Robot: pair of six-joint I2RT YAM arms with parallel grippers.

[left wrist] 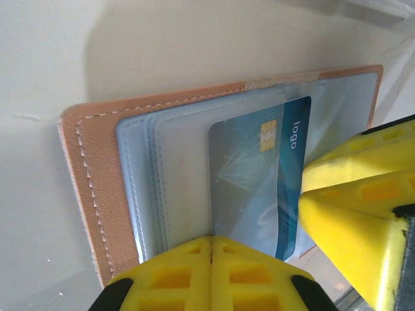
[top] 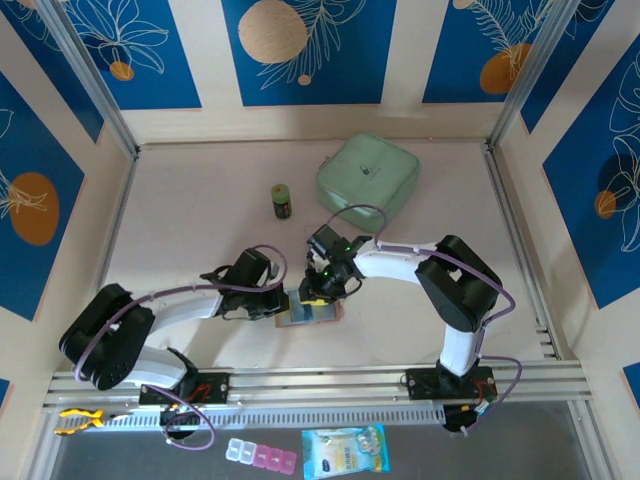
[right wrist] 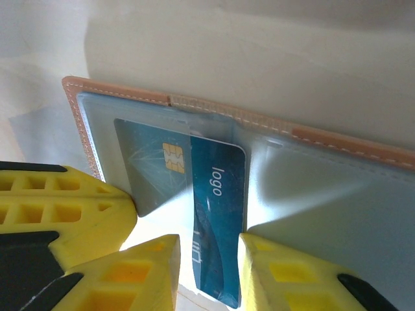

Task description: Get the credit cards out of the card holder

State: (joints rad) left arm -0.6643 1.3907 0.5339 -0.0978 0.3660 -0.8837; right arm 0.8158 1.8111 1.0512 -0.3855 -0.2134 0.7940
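On the left, the table (top: 180, 215) is bare from the side wall (top: 95, 205) in to the left arm, so that side has free room. The left gripper (top: 284, 302) reaches in from the left. Its yellow fingers are pressed together with nothing between them, and the tips (left wrist: 211, 241) sit at the near edge of the open card holder (top: 318, 316). I cannot tell whether they bear down on it.

The card holder lies flat near the middle of the table, just beyond the near rail (top: 330, 381). Its stitched pinkish-tan leather border (left wrist: 91, 188) frames the clear pockets. A teal and dark blue credit card (left wrist: 249, 188), with a chip and the word "logo", sits half inside a pocket. Its chip end is under the clear film and its dark blue end (right wrist: 214, 188) is pulled past the pocket's edge.

The right gripper (top: 318, 292) comes in from the right, its fingers set narrow on that exposed end, one on each side of it (right wrist: 209, 241). It stands just beside the left gripper, so the two crowd the holder.

Farther back, a small dark green jar (top: 283, 201) stands well apart from the holder. To its right a mint-green zip case (top: 368, 176) lies near the far wall. A clear, see-through item lies on the table between them and the holder, partly behind the right gripper. The area right of the holder is bare out to the right arm's elbow (top: 455, 285).
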